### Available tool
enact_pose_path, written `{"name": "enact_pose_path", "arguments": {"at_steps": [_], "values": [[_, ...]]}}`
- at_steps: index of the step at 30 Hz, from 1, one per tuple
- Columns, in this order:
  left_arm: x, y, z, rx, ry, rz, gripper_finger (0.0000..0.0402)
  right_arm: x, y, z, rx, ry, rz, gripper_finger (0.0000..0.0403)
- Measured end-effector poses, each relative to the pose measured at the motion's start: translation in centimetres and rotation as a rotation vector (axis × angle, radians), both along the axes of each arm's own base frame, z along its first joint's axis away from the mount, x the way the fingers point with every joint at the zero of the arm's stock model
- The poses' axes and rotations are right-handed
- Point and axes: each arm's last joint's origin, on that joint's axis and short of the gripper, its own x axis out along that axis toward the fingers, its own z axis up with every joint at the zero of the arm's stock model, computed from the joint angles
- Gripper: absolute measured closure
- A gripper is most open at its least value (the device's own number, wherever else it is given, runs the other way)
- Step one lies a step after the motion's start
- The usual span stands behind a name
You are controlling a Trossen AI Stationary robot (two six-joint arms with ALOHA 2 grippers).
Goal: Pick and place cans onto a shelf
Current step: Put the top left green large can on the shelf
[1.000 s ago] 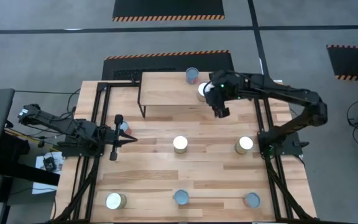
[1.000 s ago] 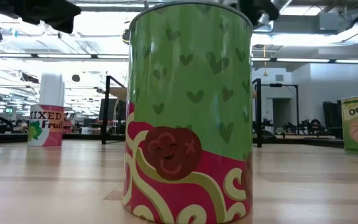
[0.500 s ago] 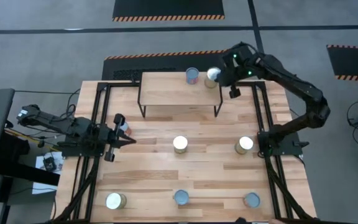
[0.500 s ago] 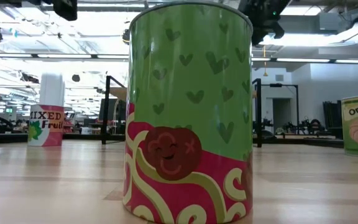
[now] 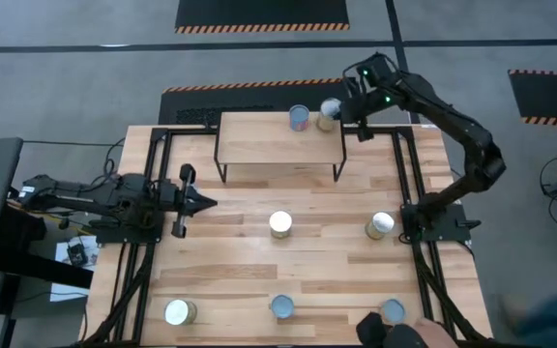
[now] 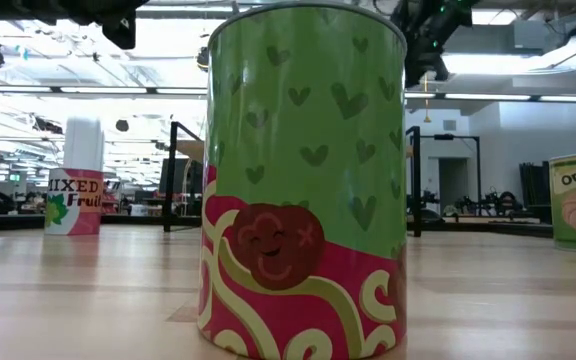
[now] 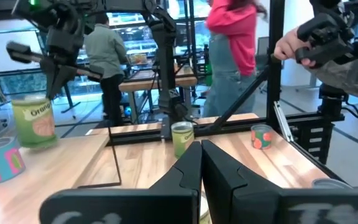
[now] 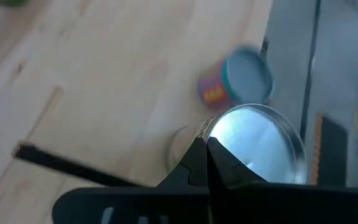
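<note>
- Your right end effector (image 5: 344,108) is over the shelf's (image 5: 259,145) back right corner. In its wrist view the fingers look pressed together in front of a silvery-topped can (image 8: 260,143); whether they actually hold that can, I cannot tell.
- That can (image 5: 329,113) sits just beside the end effector, at the shelf's rear edge. A blue-topped can (image 5: 299,118) stands on the shelf just beyond it.
- Your left end effector (image 5: 201,202) waits raised over the bench, well apart from the shelf, fingers closed and empty in its wrist view.
- 6 more cans are on the bench: 3 mid-bench (image 5: 280,224) (image 5: 381,225), 3 along the front (image 5: 178,312).
- Step judged: placing can 2 on the shelf.
- Next move likely calls for confirming the can stands upright, then backing the right end effector clear without nudging it.
</note>
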Motion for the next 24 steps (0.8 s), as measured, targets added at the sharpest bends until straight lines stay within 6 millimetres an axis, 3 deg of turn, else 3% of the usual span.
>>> {"name": "enact_pose_path", "arguments": {"at_steps": [8,24], "values": [[0.0,0.2,-0.1,0.003,0.012,0.012,0.0401,1.4,-0.8,-0.5,0.047,0.000,-0.033,0.0385],[0.0,0.2,-0.1,0.005,0.013,0.006,0.0401,1.8,-0.6,-0.2,0.080,-0.019,-0.142,0.0341]]}}
